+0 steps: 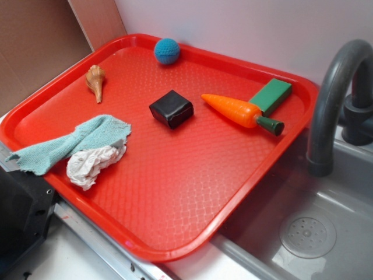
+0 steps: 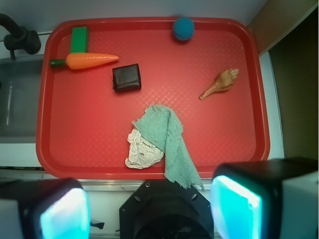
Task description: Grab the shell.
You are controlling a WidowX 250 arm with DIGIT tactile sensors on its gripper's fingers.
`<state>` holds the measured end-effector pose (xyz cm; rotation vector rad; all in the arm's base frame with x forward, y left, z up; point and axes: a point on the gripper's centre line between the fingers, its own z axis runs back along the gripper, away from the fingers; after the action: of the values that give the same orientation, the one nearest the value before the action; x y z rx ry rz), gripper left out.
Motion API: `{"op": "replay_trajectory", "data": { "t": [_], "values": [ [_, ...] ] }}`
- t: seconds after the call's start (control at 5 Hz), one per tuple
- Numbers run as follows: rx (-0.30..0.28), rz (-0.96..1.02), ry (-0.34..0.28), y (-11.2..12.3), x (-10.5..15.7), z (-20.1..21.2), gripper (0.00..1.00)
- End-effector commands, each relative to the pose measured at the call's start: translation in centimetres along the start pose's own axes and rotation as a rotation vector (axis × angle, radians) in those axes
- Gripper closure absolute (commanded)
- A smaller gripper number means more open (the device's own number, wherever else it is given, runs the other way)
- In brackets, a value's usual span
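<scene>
The shell (image 1: 95, 81) is a small tan-orange spiral conch lying on the red tray (image 1: 175, 192) near its far left corner, point toward the front. In the wrist view the shell (image 2: 220, 83) lies at the tray's right side, well ahead of me. My gripper (image 2: 149, 211) hangs high above the robot base, short of the tray's near rim, open, with nothing between its two cyan-padded fingers (image 2: 65, 214). The gripper does not show in the exterior view.
On the tray lie a teal cloth (image 1: 76, 140) over a white crumpled wad (image 1: 93, 163), a black block (image 1: 171, 108), an orange carrot (image 1: 239, 111), a green block (image 1: 271, 95) and a blue ball (image 1: 166, 51). A sink (image 1: 309, 233) with a grey faucet (image 1: 332, 93) sits to the right.
</scene>
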<state>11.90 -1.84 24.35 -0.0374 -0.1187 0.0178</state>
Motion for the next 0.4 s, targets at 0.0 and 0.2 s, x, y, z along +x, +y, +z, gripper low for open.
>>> {"op": "replay_trajectory", "data": {
  "t": [0.0,0.2],
  "values": [
    [0.000,0.000,0.000,0.0,0.0,0.0,0.00],
    [-0.013,0.251,-0.040,1.7,1.5,-1.6,0.00]
  ]
}}
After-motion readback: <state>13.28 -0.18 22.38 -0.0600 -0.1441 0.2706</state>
